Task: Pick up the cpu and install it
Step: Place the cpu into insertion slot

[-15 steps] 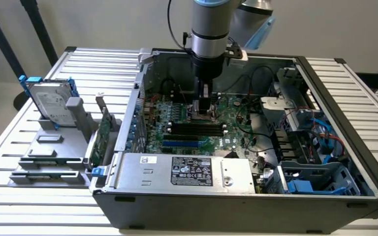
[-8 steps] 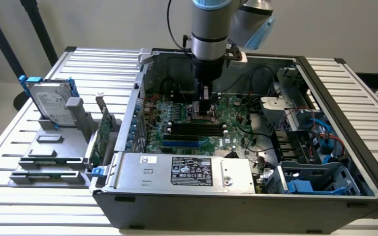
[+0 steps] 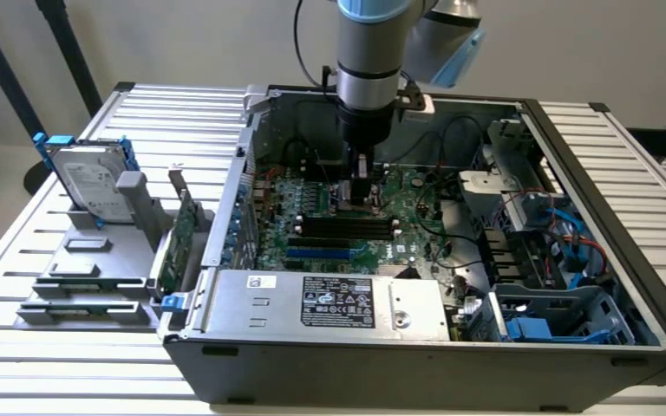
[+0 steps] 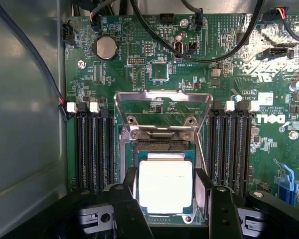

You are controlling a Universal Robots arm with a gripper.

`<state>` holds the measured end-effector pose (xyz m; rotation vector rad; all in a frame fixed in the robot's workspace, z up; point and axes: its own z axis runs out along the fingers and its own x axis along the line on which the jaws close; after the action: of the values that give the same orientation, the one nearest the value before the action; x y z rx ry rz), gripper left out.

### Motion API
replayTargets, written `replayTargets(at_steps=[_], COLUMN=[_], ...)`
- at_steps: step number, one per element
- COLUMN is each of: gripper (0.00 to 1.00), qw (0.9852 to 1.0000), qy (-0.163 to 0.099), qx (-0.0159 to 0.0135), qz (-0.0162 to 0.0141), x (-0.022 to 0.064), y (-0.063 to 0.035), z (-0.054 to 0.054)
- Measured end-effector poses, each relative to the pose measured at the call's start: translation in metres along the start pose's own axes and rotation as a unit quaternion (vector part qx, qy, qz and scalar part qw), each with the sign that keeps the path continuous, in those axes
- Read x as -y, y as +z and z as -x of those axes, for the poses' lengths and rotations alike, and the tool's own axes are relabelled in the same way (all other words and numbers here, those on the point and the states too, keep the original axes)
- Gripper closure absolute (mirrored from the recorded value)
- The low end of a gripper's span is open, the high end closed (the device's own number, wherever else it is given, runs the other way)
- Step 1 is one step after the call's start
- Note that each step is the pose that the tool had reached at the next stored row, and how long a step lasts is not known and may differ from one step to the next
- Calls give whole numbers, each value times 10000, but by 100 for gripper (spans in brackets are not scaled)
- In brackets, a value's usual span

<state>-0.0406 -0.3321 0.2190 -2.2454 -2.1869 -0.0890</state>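
The cpu (image 4: 165, 191), a small square chip with a bright silver top, sits level in or just over the motherboard socket (image 4: 162, 145). My gripper (image 4: 165, 185) is shut on it, with one black finger (image 4: 130, 181) against each of two opposite edges. The socket's metal load plate (image 4: 162, 105) is flipped up and open behind the chip. In the exterior view my gripper (image 3: 363, 201) reaches straight down into the open computer case (image 3: 426, 347), low over the green motherboard (image 3: 408, 217); the cpu is hidden there by the fingers.
Black memory slots (image 4: 92, 149) flank the socket on both sides. Black cables (image 4: 209, 55) loop over the board beyond it. Outside the case, at the exterior view's left, a silver hard drive with blue brackets (image 3: 93, 186) stands in a grey holder (image 3: 90, 277). A power supply (image 3: 333, 303) fills the case's near side.
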Motion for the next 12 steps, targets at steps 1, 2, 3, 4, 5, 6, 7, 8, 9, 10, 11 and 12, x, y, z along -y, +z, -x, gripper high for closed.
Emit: replayTargets(at_steps=[1,2,3,4,5,6,7,8,9,10,11,12], gripper=[45,45,45,45,45,45,45,45,45,45,45,45], qw=[10000,10000,10000,10000,10000,10000,10000,10000,10000,10000,10000,10000], qy=[0,0,0,1,1,1,1,1,1,1,1,1], qx=[0,0,0,1,1,1,0,1,1,1,1,3], qz=[-2,-4,-7,-9,-12,-14,-15,-18,-19,-20,-21,-22], x=[0,1,1,1,2,2,2,3,3,3,4,3], y=[7,14,21,26,32,37,40,43,47,51,56,62], z=[-1,-3,-6,-10,-15,-23,-32,-43,-54,-64,-71,-72])
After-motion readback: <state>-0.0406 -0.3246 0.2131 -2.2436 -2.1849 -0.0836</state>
